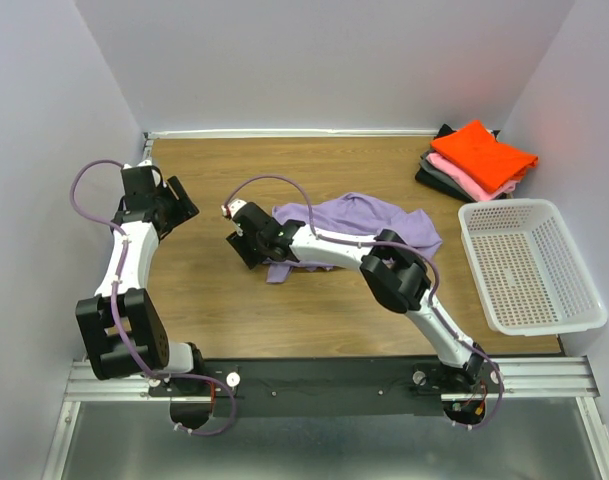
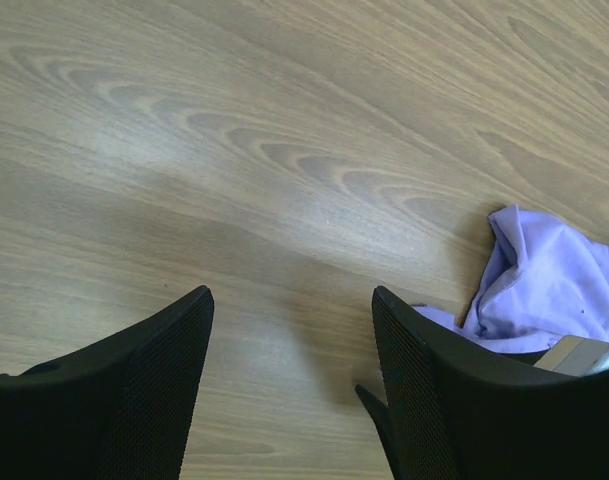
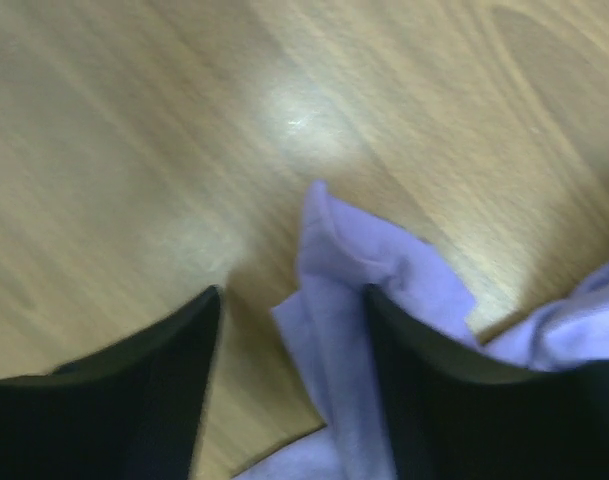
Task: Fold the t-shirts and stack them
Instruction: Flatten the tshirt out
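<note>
A large lavender t-shirt (image 1: pixel 369 222) lies crumpled at the middle of the wooden table. My right gripper (image 1: pixel 244 247) is low over its left edge. In the right wrist view the gripper (image 3: pixel 292 300) is open, and a folded edge of the lavender cloth (image 3: pixel 334 290) lies between the jaws, against the right finger. My left gripper (image 1: pixel 180 200) is open and empty at the far left, over bare wood (image 2: pixel 289 330). The lavender shirt (image 2: pixel 554 285) shows to its right. Folded orange-red (image 1: pixel 491 152), pink (image 1: pixel 462 178) and dark grey (image 1: pixel 433 174) shirts are stacked at the back right.
A white plastic mesh basket (image 1: pixel 576 262) stands at the right edge, just in front of the stack. White walls close in the table at the back and on both sides. The right arm lies stretched across the lavender shirt.
</note>
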